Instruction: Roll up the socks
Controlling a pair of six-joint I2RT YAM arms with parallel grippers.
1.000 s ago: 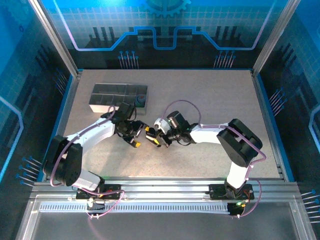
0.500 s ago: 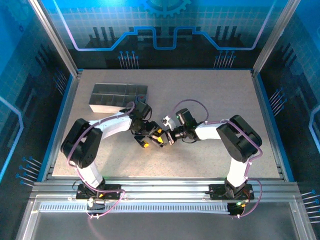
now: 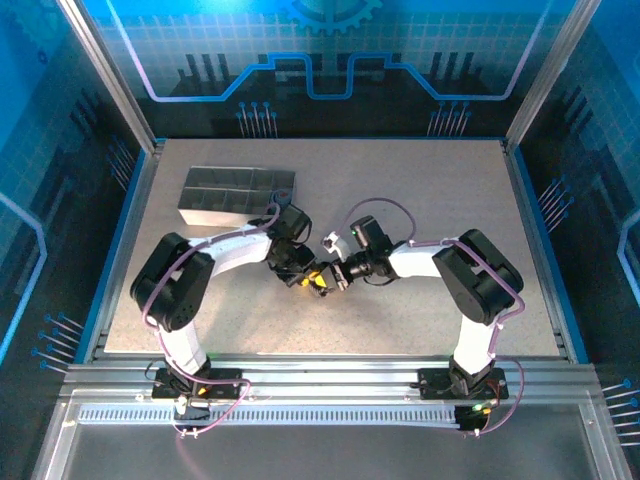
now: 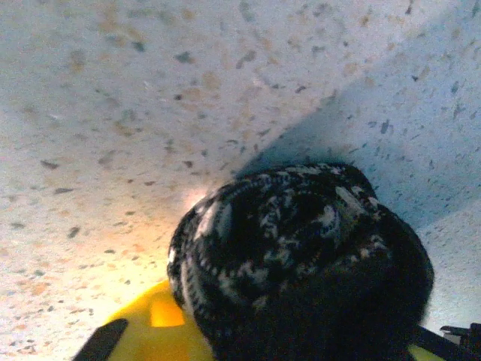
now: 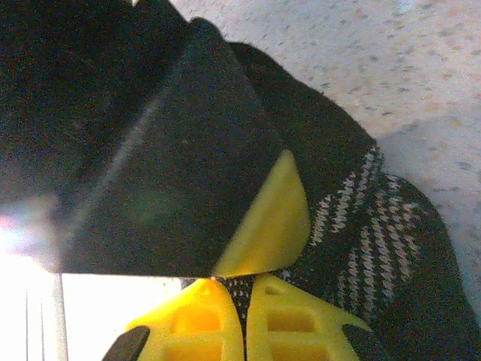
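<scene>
The black sock (image 4: 301,263), soft fabric with thin white stripes, is wound into a round roll and lies on the speckled grey table (image 3: 430,190). It is near the middle of the table, well away from every edge. Both arms reach inward and meet over it.

The left gripper (image 3: 306,277) is closed. Its yellow fingers (image 4: 161,331) are tucked under the near side of the roll (the fabric hides the tips themselves), so the grip appears to be on the sock. The right gripper (image 3: 334,281) is also closed, and its two yellow fingers pinch a thin fold of the striped fabric between them. Seen from the right wrist, the left gripper's dark finger with its yellow tip lies across the sock just beside that pinch, so the two grippers are almost touching.

The grey compartmented plastic tray (image 3: 225,213) stands towards the far left corner, close behind the left arm's forearm and apart from the roll.

Apart from the tray, the far half of the table, its whole right side and the near strip in front of the grippers are bare surface. The blue-edged border and the metal frame posts are well away from both grippers.
</scene>
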